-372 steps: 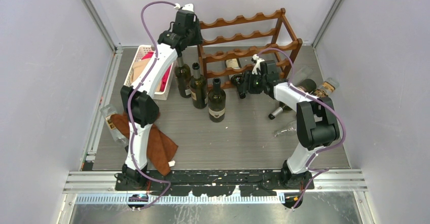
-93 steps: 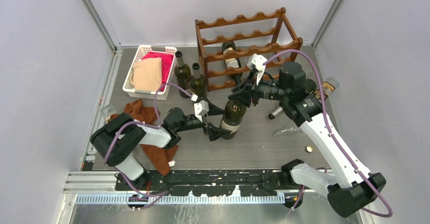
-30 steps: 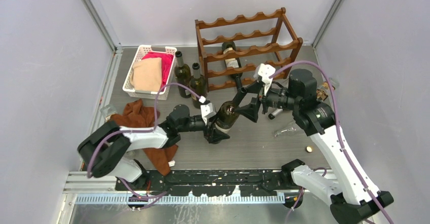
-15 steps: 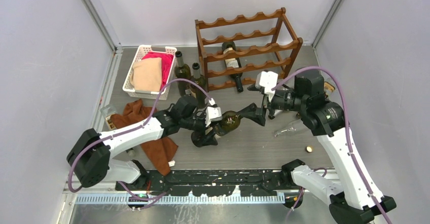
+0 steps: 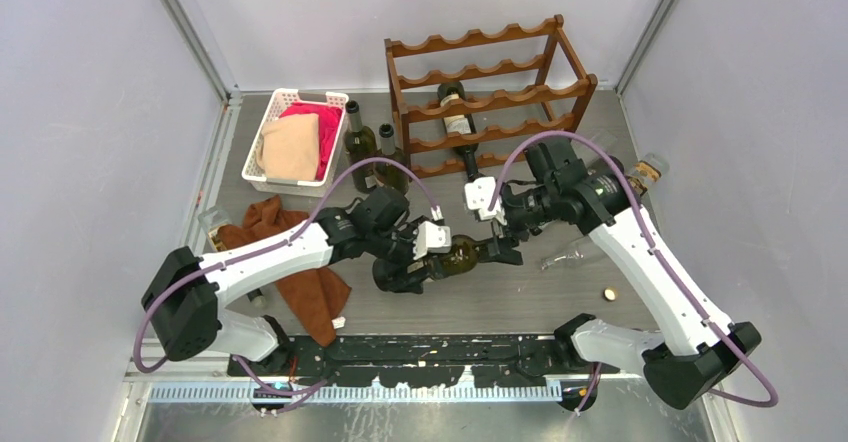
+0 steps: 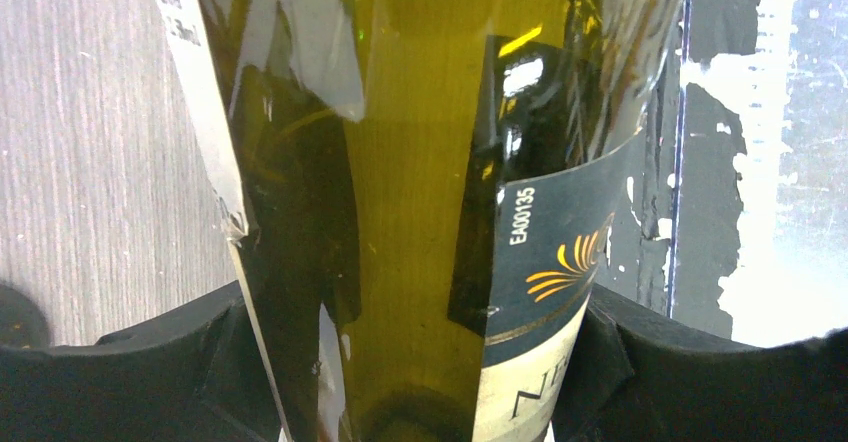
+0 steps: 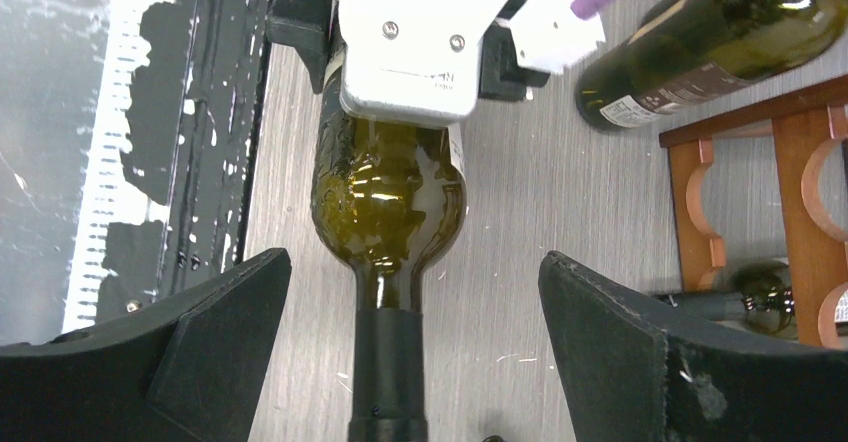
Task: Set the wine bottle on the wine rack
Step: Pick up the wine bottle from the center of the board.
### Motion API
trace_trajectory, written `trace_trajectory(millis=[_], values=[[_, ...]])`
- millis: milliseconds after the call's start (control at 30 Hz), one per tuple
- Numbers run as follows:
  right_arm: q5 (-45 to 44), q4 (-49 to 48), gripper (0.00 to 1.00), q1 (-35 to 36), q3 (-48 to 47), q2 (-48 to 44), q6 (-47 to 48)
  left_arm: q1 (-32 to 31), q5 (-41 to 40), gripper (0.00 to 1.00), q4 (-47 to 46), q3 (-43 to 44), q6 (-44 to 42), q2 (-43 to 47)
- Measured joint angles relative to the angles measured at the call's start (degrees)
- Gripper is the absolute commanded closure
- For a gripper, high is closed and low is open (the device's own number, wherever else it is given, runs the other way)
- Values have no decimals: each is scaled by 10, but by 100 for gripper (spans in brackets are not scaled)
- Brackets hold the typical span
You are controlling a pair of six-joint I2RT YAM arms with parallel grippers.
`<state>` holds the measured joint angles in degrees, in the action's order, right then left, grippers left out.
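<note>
Tipped over from upright a few seconds ago, the bottle [image 5: 458, 255] now lies nearly level near the front of the surface [image 5: 500, 297]. The left tool [image 5: 432, 259] pinches its labelled body. Its neck points into the right tool [image 5: 500, 240], whose fingers are spread wide on either side of the neck and clear of the glass. The rack [image 5: 480, 37] stands well apart at the back. A second bottle [image 5: 458, 122] lies in the bottom tier. Two upright bottles [image 5: 360, 142] stand just beside its left end. Further left, a basket [image 5: 310, 93] holds a beige cloth [image 5: 290, 147] and a pink cloth [image 5: 318, 117]. A brown cloth [image 5: 320, 302] lies under the left arm. A clear bottle [image 5: 570, 255] and a cap [image 5: 608, 293] lie right.
</note>
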<state>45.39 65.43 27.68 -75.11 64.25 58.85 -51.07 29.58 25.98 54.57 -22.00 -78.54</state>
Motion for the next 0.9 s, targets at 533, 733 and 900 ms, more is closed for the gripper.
trace_trajectory(millis=[533,733,900], values=[[-71,-42,0,84,73,11,2,-6,-11,100,30,19,-25,-14],[-104,-91,0,99,99,11,-18,-6,-9,100,28,19,-25,-15],[-118,-113,1,109,112,11,-21,-6,-8,100,24,19,-25,-15]])
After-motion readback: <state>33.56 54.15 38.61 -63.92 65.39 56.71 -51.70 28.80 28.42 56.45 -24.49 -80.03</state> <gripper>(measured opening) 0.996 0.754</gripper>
